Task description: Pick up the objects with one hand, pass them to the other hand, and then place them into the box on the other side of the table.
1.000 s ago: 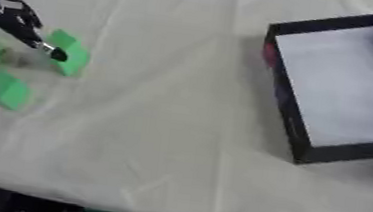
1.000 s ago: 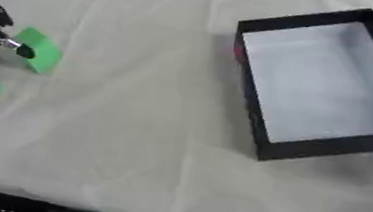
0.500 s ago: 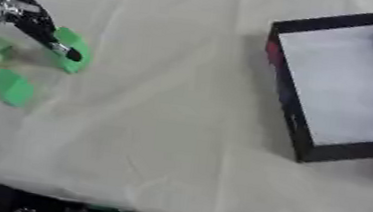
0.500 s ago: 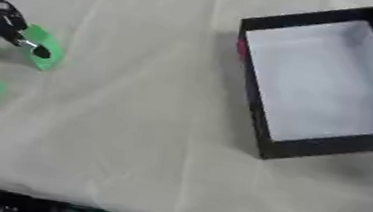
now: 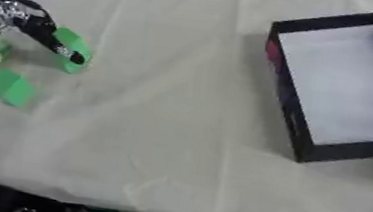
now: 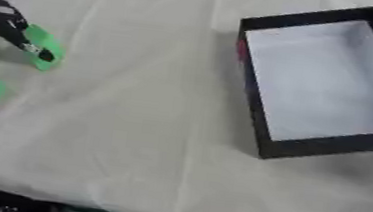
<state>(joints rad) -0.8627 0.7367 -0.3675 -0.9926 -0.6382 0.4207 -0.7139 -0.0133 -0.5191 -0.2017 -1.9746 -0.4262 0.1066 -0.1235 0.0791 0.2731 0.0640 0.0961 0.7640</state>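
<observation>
Left hand (image 5: 25, 22) now has a finger against green block (image 5: 72, 50), not yet gripping it; lift and handover pending.

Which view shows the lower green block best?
The left eye view: there the flat green block lies whole on the cloth, clear of the edge. The right eye view shows it too, but close against the picture's left edge.

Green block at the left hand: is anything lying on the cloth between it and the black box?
Nothing visible does. The left hand has a finger on the green block, and only bare cloth lies between it and the black box.
</observation>
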